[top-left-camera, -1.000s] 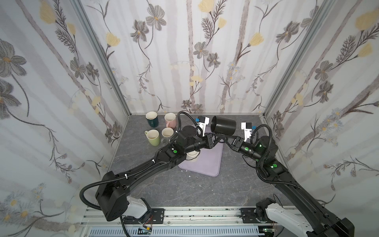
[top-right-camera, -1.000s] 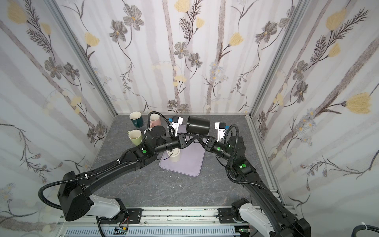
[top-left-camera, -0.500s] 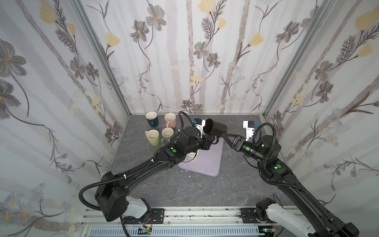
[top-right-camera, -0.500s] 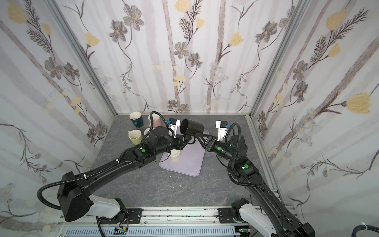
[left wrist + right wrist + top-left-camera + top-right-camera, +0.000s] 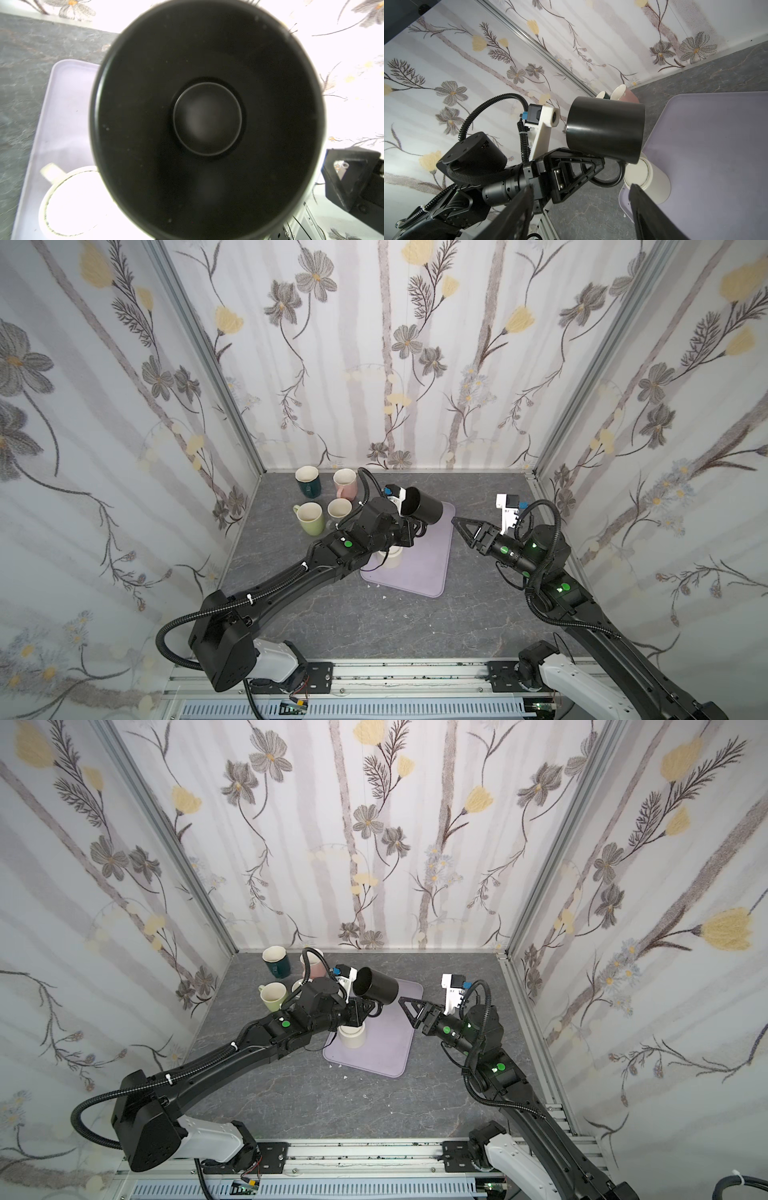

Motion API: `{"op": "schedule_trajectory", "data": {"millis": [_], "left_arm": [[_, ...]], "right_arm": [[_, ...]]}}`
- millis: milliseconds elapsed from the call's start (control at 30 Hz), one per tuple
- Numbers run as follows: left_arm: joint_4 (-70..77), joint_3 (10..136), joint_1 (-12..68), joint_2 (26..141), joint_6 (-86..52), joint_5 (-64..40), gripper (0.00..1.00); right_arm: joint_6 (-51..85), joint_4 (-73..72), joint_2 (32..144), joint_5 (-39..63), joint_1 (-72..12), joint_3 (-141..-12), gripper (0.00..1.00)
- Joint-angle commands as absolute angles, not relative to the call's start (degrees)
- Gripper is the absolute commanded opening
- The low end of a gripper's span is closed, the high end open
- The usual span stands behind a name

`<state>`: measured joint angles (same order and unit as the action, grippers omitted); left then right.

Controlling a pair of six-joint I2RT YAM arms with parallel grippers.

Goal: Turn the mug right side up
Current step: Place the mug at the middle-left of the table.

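- Two grippers show in both top views: the left gripper [image 5: 588,166] is clenched on the handle [image 5: 607,176] of the black mug [image 5: 424,508], and the right gripper [image 5: 462,527] is released, jaws spread and empty.
- Black mug: in the air over the far left corner of the tray [image 5: 432,568], lying on its side. Its mouth faces the left wrist and its base faces the right gripper.
- Right gripper: hovers just off the tray's right edge, apart from the mug.
- White mug [image 5: 390,560]: stands on the tray, under the black mug and not touching it. Four more mugs [image 5: 309,518] stand mouth-up beyond the tray's left edge.
- Step in hand, as I judge it: the turn is about half done, with one arm carrying the mug.
- Next move calls for rolling the left wrist until the mouth faces up, then lowering the mug onto a bare part of the tray, clear of the white mug, before letting go of the handle.
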<state>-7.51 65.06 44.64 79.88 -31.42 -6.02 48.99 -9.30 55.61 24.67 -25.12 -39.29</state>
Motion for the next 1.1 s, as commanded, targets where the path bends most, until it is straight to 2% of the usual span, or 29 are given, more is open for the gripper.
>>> {"op": "schedule_trajectory", "data": {"millis": [0,267,500,700,900,1067], "left_arm": [[-5.42,64.66,43.09,78.47,-31.73,-5.67,0.0],[-13.87,59.77,35.49,68.91,-31.68,-3.64,0.0],[-27.84,60.66,27.07,61.36,-27.55,-0.53,0.0],[-37.56,61.6,20.58,55.15,-23.09,6.98,0.0],[-44.89,64.79,10.72,56.78,-18.31,8.5,0.0],[-45.06,65.54,1.25,61.63,-15.63,6.42,0.0]], "right_arm": [[49.56,-12.84,54.29,22.77,-25.14,-37.33,0.78],[47.19,-10.11,53.73,20.71,-24.87,-35.56,0.86],[44.04,-4.22,55.96,16.96,-24.76,-35.74,0.88],[43.95,-4.31,58.02,17.38,-24.43,-34.56,0.89],[42.94,-4.57,58.08,17.91,-24.02,-33.19,0.89],[41.54,-4.57,58.0,19.02,-23.13,-32.52,0.89]]}}
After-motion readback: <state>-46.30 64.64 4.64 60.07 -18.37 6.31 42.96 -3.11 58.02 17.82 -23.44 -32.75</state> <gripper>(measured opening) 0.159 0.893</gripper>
